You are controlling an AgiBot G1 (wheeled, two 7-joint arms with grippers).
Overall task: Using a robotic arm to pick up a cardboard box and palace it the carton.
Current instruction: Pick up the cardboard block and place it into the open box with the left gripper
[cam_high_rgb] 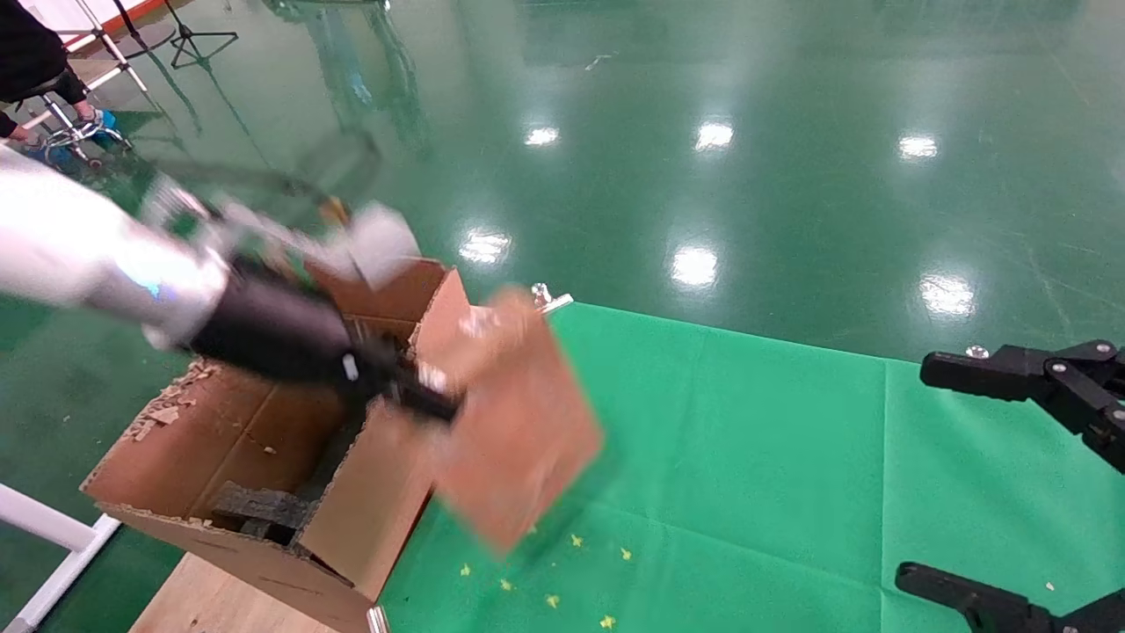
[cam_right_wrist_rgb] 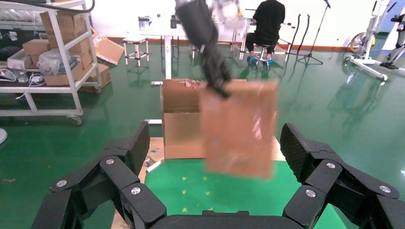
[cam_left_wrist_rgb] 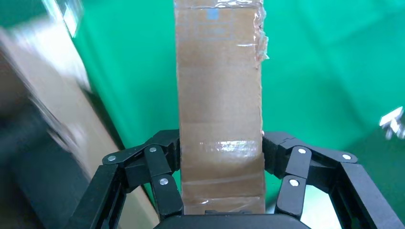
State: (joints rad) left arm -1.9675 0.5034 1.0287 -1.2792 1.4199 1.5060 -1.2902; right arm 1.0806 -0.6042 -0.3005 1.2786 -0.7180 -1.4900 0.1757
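Above the green-clothed worktop (cam_high_rgb: 747, 440), the cardboard box (cam_high_rgb: 518, 422) is being held aloft, clamped across its narrow sides by the left gripper (cam_left_wrist_rgb: 220, 157), with the carton (cam_high_rgb: 237, 440) lying just to its left, while the right gripper (cam_right_wrist_rgb: 215, 157) is being kept wide apart.

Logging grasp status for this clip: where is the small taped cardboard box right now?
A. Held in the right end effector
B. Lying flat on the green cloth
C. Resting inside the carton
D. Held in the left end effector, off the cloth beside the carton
D: the left end effector clamps the cardboard box in the air beside the carton; the right end effector is open and holds nothing.
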